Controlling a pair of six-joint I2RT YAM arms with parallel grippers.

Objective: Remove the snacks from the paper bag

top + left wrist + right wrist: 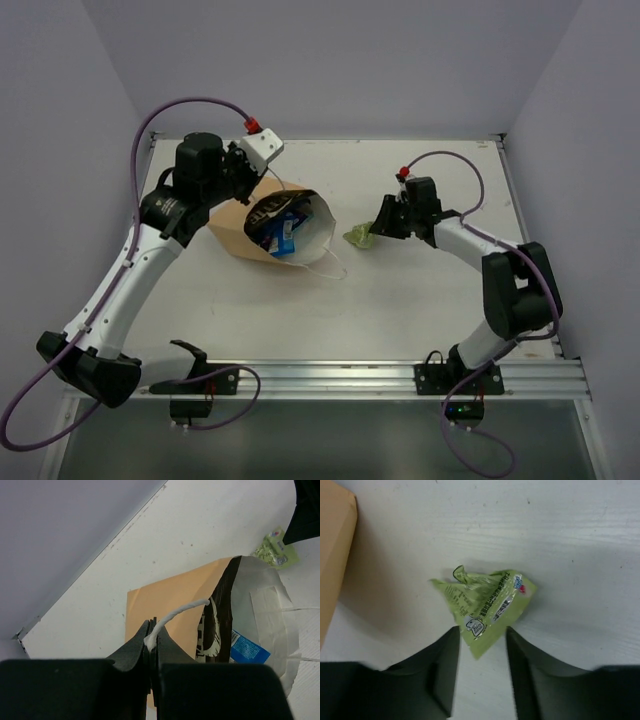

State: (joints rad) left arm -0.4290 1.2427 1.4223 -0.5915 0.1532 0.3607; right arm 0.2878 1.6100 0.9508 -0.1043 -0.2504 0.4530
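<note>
white table [400,300], right gripper [482,632] part open above green wrapper [485,602], left gripper [151,635] pinching string handle [175,614]

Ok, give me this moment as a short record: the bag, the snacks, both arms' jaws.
paper bag: on its side on the table, mouth open toward the right arm
inside: a dark chip bag and a blue-white packet show; any others are hidden
outside: one green wrapper, on the table right of the bag, not touching it
left jaws: shut on the bag's white string handle
right jaws: open, above the green wrapper's near corner
</note>
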